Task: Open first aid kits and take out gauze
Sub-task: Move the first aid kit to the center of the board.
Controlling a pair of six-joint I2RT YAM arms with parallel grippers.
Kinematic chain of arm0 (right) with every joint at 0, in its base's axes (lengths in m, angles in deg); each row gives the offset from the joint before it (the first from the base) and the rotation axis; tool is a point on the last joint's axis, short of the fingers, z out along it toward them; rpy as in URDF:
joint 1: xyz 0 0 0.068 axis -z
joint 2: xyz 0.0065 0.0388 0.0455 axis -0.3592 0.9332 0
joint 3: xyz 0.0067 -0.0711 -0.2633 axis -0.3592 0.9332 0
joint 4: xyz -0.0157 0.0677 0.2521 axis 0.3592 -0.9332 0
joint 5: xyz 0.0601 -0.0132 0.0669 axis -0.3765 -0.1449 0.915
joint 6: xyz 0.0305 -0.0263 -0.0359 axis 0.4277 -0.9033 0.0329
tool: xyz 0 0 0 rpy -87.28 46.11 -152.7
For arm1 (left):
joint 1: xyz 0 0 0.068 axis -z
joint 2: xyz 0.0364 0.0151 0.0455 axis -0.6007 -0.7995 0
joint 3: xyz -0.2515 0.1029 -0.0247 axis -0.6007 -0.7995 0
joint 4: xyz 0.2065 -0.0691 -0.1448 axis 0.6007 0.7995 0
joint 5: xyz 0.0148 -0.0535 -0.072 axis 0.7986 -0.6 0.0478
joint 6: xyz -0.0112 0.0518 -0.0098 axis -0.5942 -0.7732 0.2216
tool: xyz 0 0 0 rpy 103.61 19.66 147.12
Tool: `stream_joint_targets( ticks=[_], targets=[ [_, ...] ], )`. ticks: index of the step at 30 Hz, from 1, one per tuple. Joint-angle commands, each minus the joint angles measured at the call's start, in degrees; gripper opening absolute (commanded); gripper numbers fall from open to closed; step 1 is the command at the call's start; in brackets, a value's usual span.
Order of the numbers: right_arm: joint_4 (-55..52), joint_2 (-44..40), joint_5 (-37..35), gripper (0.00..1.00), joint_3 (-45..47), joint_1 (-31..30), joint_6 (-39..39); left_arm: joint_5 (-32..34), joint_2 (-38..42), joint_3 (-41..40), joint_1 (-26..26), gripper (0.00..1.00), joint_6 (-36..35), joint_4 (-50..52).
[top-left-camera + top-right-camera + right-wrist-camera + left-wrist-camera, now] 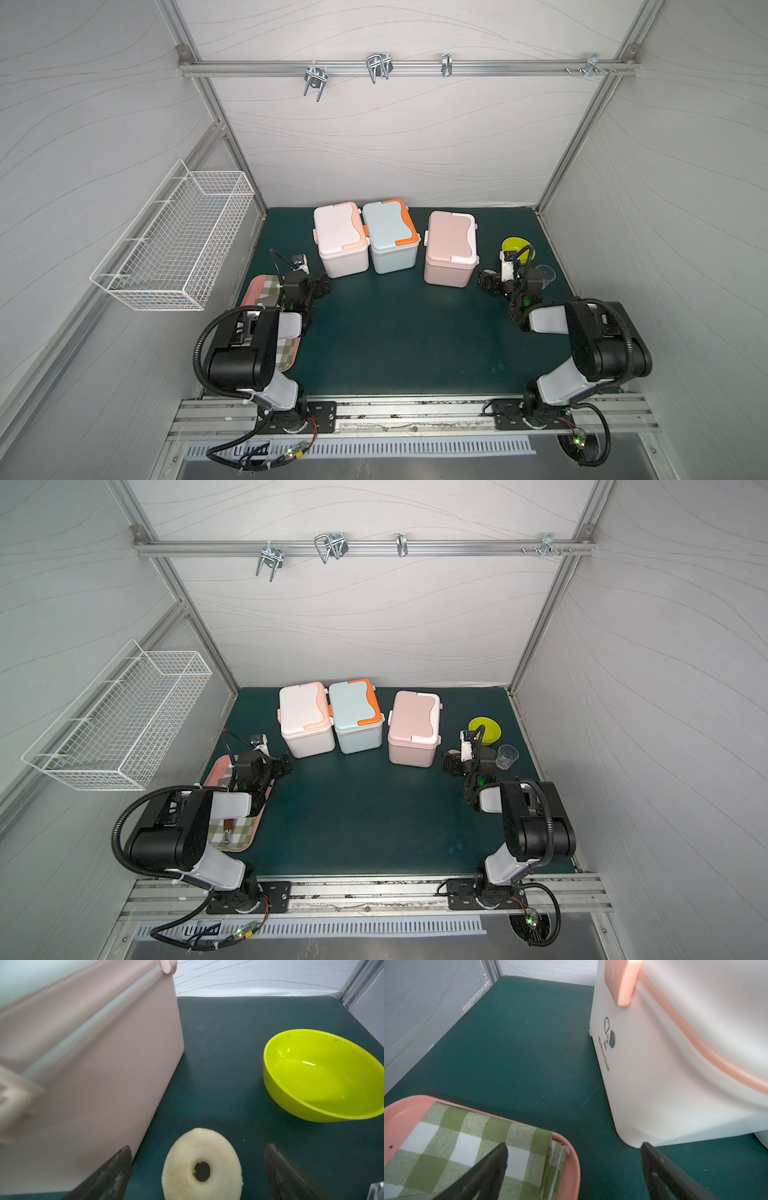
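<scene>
Three first aid kits stand shut at the back of the green mat in both top views: a white one with peach trim (341, 239), a pale blue one with orange trim (390, 235) touching it, and a pink one with white trim (451, 247) apart to the right. The gauze is hidden. My left gripper (320, 284) is open, low beside the white kit (675, 1064), nothing between its fingers. My right gripper (486, 280) is open next to the pink kit (104, 1064).
A pink tray (400, 1113) with a green-checked cloth (467, 1136) lies under the left arm. A cream ring (187, 1167) lies on the mat between the right fingers, ungripped. A yellow-green bowl (322, 1076) and a clear cup (507, 756) stand right. A wire basket (183, 241) hangs left.
</scene>
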Motion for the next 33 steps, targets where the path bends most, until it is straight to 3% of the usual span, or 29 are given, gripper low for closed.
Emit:
stream_joint_targets(
  ticks=[1,4,9,13,18,21,24,27,29,31,33],
  targets=[
    [-0.53,-2.8,-4.02,0.99,-0.07,-2.58,-2.29,4.53,4.31,1.06,2.63,0.99,-2.87,-0.16],
    [-6.5,-7.73,-7.57,0.99,-1.21,-5.89,-5.28,12.18,9.44,4.55,6.81,1.0,-4.12,11.32],
    [-13.0,-17.5,-13.09,0.99,-2.87,-15.76,-15.28,14.18,13.76,7.24,9.56,0.99,-5.16,16.94],
    [-23.1,-23.72,-15.96,0.99,-8.38,-24.84,-15.35,8.64,20.15,11.34,9.67,0.99,-0.78,28.19],
    [-35.34,-25.94,-15.19,0.99,-15.99,-29.94,-4.27,-1.56,28.13,14.18,10.15,1.0,9.54,35.41],
    [-42.01,-26.76,-14.6,0.99,-19.42,-30.06,2.25,-7.45,31.54,16.38,10.72,0.99,16.84,40.61],
    [-49.41,-26.49,-17.03,0.99,-23.8,-29.53,6.48,-9.46,33.61,21.87,10.99,1.0,20.59,52.32],
    [-53.17,-25.22,-19.9,0.99,-26.79,-27.56,11.75,-13.42,36.35,21.38,10.93,0.99,21.37,51.88],
    [-53.05,-23.96,-13.16,0.99,-28.28,-23.48,13.24,-13.78,38.64,19.32,10.9,0.99,25.36,49.71],
    [-54.58,-21.47,-7.37,0.99,-31.55,-18.9,15.94,-8.95,40.31,16.1,10.86,0.99,34.3,49.38],
    [-55.5,-17.93,-0.73,0.99,-35.33,-14.19,18.63,-12.67,40.71,13.18,10.21,0.99,36.92,45.11]
  ],
)
